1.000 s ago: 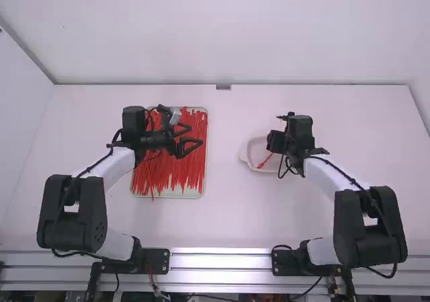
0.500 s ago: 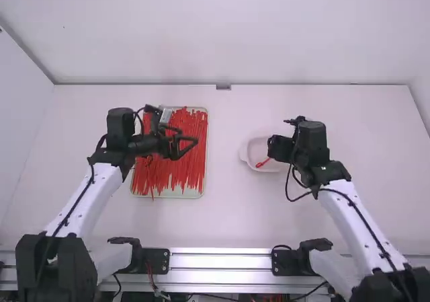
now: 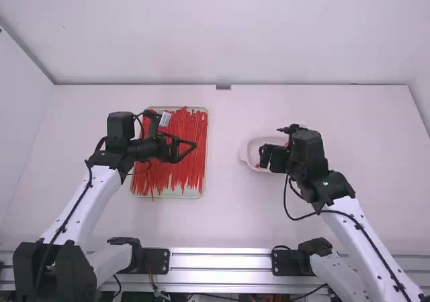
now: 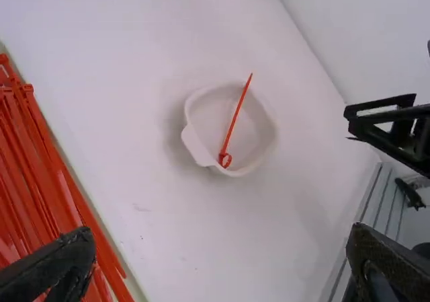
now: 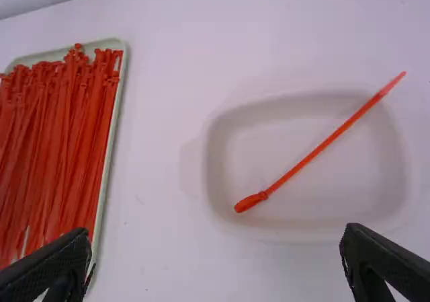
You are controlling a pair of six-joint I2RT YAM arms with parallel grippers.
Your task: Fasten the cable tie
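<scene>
A fastened red cable tie with a small loop at one end lies slanted in the white bowl. Many loose red cable ties fill the pale tray. My left gripper hovers over the tray, open and holding nothing. My right gripper hangs above the bowl's near side, open, nothing between its fingers.
The white table has free room behind and to the right of the bowl. A wall rises at the table's far edge, and a metal rail runs along the near edge.
Both arms have pulled back towards their bases and lifted. The right gripper has backed off from the bowl, leaving the tie in it. The left gripper stays above the tray.
</scene>
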